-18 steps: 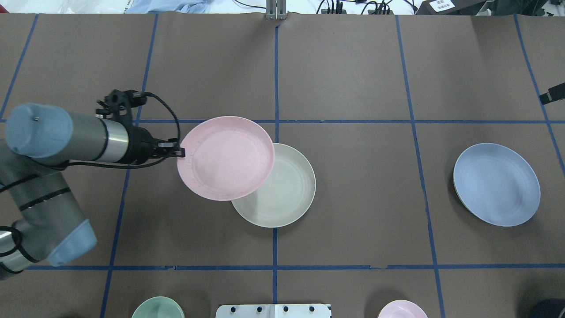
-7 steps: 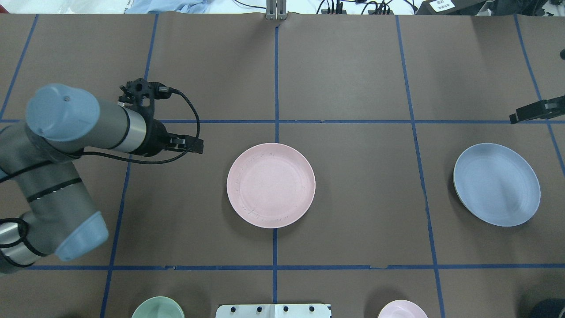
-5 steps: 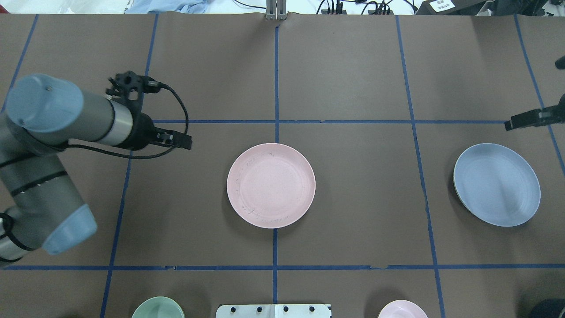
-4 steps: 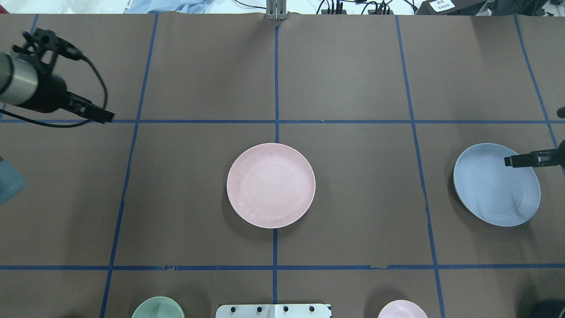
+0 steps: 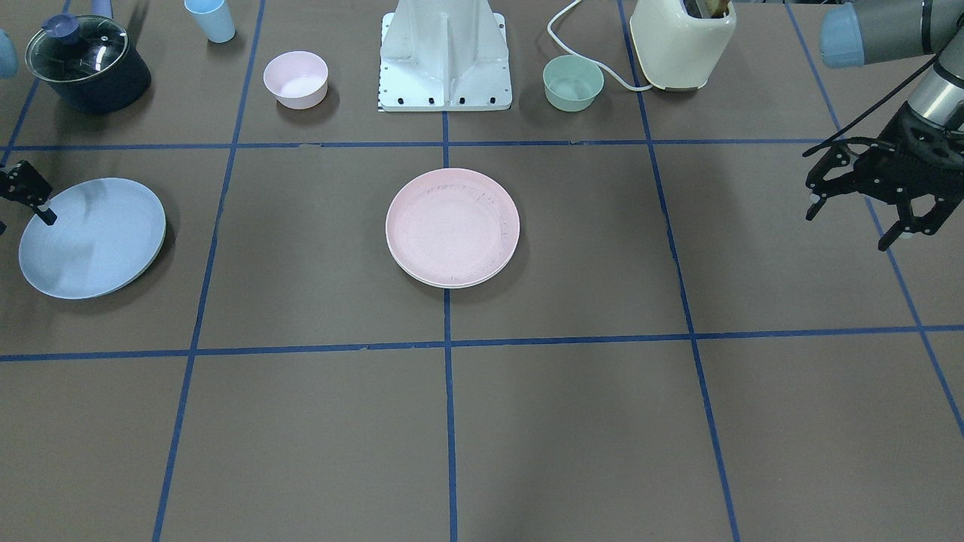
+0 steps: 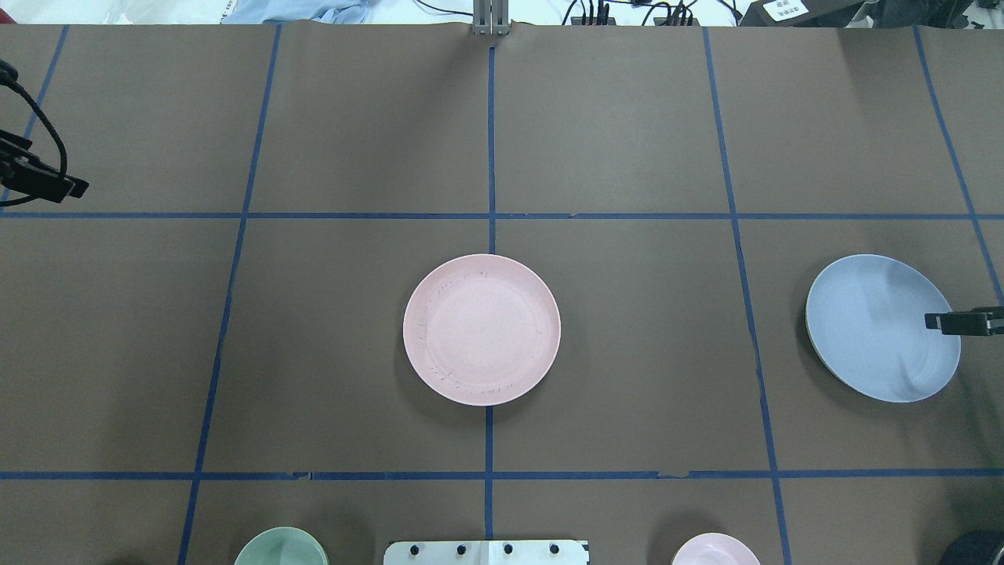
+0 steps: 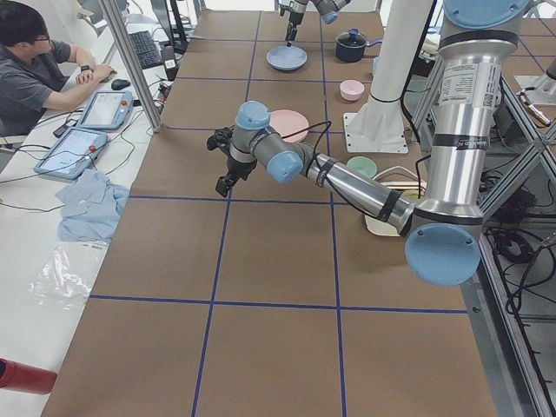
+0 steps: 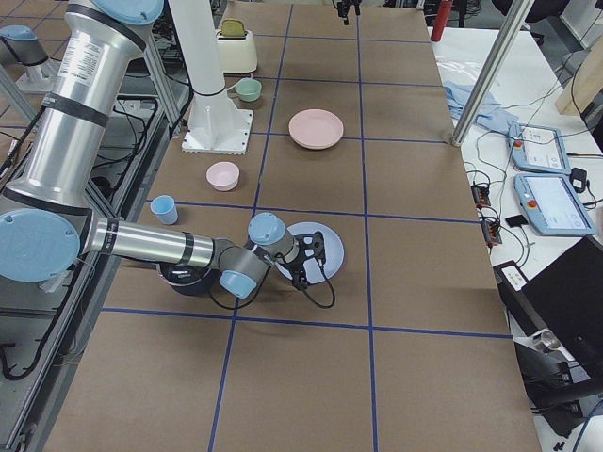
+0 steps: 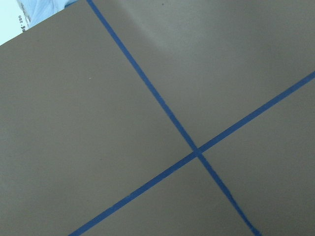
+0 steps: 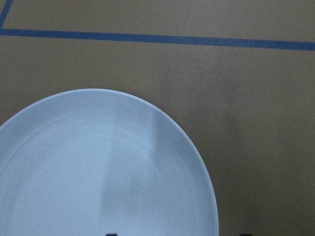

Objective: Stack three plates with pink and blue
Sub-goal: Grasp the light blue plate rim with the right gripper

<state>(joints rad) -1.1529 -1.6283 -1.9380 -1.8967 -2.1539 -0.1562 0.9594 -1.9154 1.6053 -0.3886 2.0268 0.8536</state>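
At the table's middle: we now see the pink plate [image 6: 481, 329] lying flat on the cream plate [image 5: 450, 286], of which only a thin rim shows under it in the front view. Two and a half seconds ago the pink one hung tilted in the left gripper [image 5: 846, 231], half over the cream one.
Pink plate: it is let go and sits square on the cream one, with nothing touching it.
Left gripper: it has pulled away to the table's left edge, well apart from the pair. Its fingers stand spread wide and hold nothing.
Blue plate [image 6: 882, 328]: it lies alone on the table [image 6: 627, 118], on the right side and well apart from the pair, in the same spot as before.
Right gripper [image 6: 935, 322]: a second ago it was farther out on the table than this plate; now it hangs over the plate's outer rim. In its wrist view we see two dark tips well apart at the bottom edge, one over the plate and one outside the rim, so we read the fingers as spread and empty. Whether they touch the plate yet, we cannot tell.
Meaning for the task: we judge two of the three plates stacked and the left arm's part done. The step in hand is the right gripper taking the blue plate by its rim.
Next need: we expect a firm pinch on that shallow rim, then a lift and a carry to the middle.
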